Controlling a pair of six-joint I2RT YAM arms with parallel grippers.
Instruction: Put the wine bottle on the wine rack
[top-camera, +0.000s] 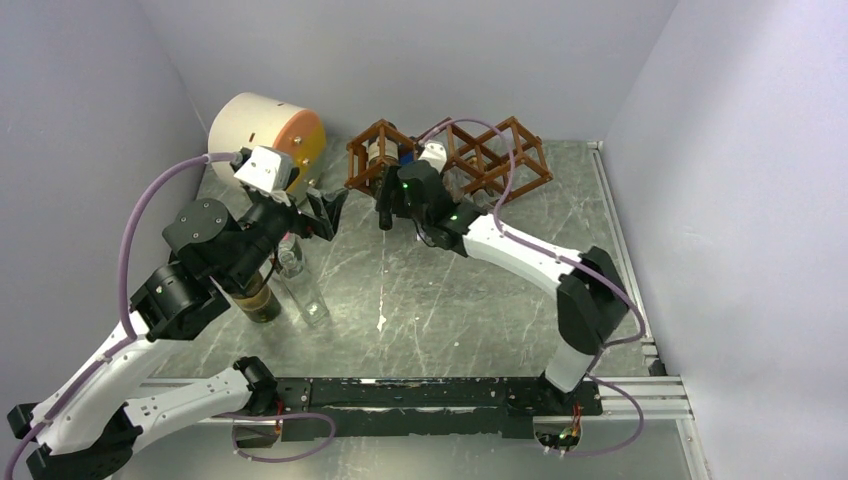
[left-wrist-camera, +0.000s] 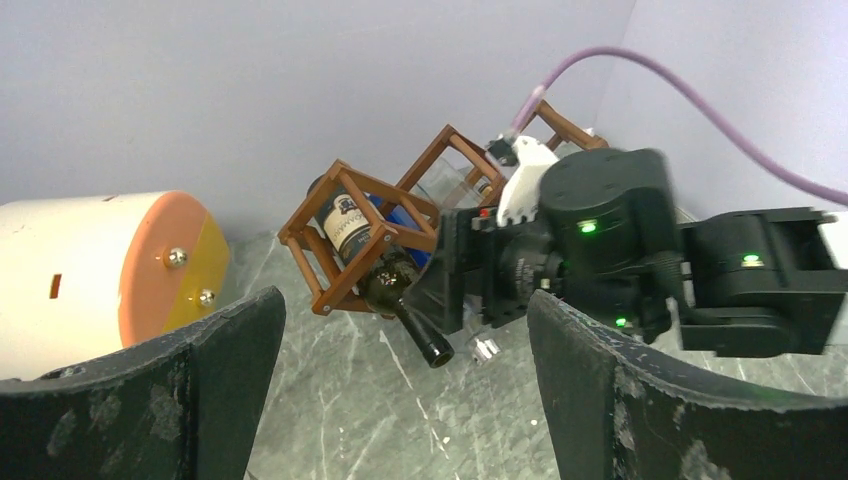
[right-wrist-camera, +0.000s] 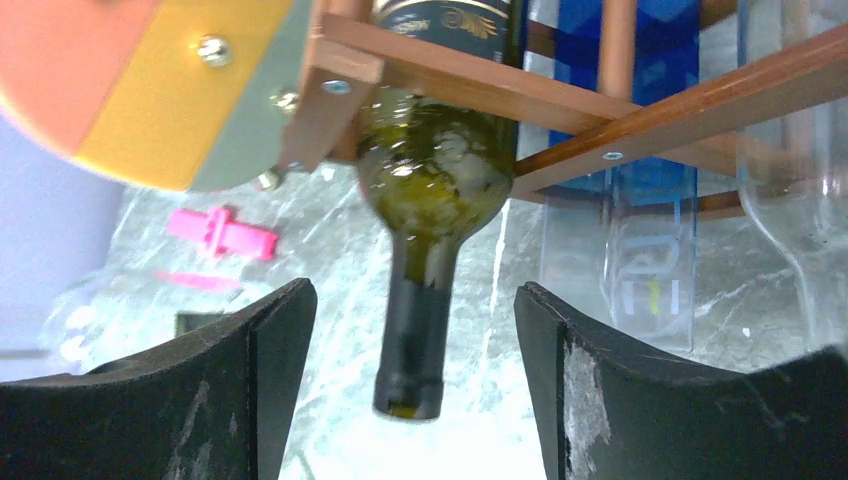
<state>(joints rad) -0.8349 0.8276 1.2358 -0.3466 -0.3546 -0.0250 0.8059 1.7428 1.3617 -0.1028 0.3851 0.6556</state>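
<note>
- Rack (top-camera: 497, 160): stands at the back of the table; its left cell holds the bottle (left-wrist-camera: 380, 268).
- Bottle: body lies in that cell, neck poking out towards the arms; placing looks done.
- Right gripper (right-wrist-camera: 410, 300): fingers apart either side of the neck, not touching. Next, back straight off without knocking it.
- Left gripper (left-wrist-camera: 405, 300): fingers apart, empty.

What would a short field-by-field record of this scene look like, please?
bottle: dark green glass wine bottle, lying in a cell, neck sticking out
holder: reddish-brown wooden lattice rack; bottle in the end cell nearest the cylinder
right gripper: open, straddling the neck, not touching
left gripper: open, empty
beside rack: cream-and-orange cylinder
</note>
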